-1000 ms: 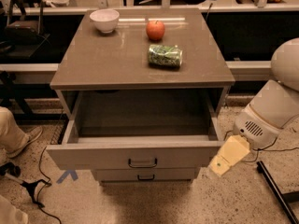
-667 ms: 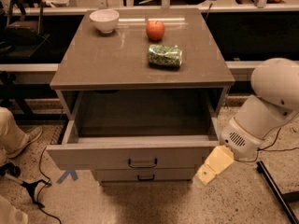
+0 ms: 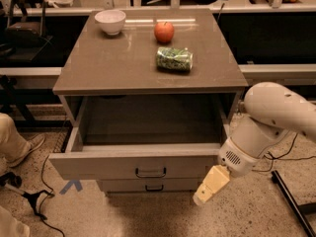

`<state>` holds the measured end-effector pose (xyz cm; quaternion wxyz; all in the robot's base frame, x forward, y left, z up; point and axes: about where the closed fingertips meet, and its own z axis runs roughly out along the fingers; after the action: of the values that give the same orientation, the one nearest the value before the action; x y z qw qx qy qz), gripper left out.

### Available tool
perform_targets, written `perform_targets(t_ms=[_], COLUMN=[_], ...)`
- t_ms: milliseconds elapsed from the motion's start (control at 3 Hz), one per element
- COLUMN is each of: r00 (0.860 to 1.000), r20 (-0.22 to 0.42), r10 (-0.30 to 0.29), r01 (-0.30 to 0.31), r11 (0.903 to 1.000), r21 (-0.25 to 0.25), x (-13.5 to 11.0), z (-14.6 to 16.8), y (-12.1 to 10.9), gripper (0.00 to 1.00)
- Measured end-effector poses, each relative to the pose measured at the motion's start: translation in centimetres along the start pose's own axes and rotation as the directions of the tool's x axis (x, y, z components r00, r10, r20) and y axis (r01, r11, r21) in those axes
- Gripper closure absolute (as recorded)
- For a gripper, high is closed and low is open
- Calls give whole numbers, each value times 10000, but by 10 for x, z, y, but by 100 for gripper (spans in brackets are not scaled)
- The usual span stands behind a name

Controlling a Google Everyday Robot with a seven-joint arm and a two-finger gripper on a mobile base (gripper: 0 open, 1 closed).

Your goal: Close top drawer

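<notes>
Dropping lower and leftward since a second ago: cream-coloured blunt gripper [image 3: 211, 185] on a white rounded arm [image 3: 269, 117], now hanging off the right front corner of the cabinet, tip pointing down-left toward the speckled floor. Cannot tell whether opened or closed, but not gripping anything.

Sitting left of the jaws and slightly above: wide grey-beige top drawer [image 3: 98, 166] with flat front panel, standing pulled well out, interior exposed. Right end of its panel lying just beside the gripper; contact not determinable. Small dark wire handle [image 3: 150, 172] lying left of the jaws, a little higher.

Showing beneath it, level with the jaws: second grey drawer front [image 3: 123, 185].

Resting well above and behind the jaws on the grey-brown cabinet top [image 3: 98, 68]: white ceramic bowl [image 3: 110, 21], round red apple [image 3: 164, 32], green can lying on its side.
</notes>
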<state>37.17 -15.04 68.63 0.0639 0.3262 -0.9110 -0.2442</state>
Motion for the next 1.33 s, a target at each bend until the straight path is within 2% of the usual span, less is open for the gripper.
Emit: perform_targets(t_ms=[333, 1000, 1333], r00=[9989, 9986, 9975], r20=[-417, -495, 56], r10=[197, 199, 700], r01=[-193, -194, -702], r11=[9998, 9997, 9947], r21=[103, 121, 750], x=[1, 1, -8], z=[26, 30, 33], y=[-15, -17, -45], gripper=[42, 88, 100])
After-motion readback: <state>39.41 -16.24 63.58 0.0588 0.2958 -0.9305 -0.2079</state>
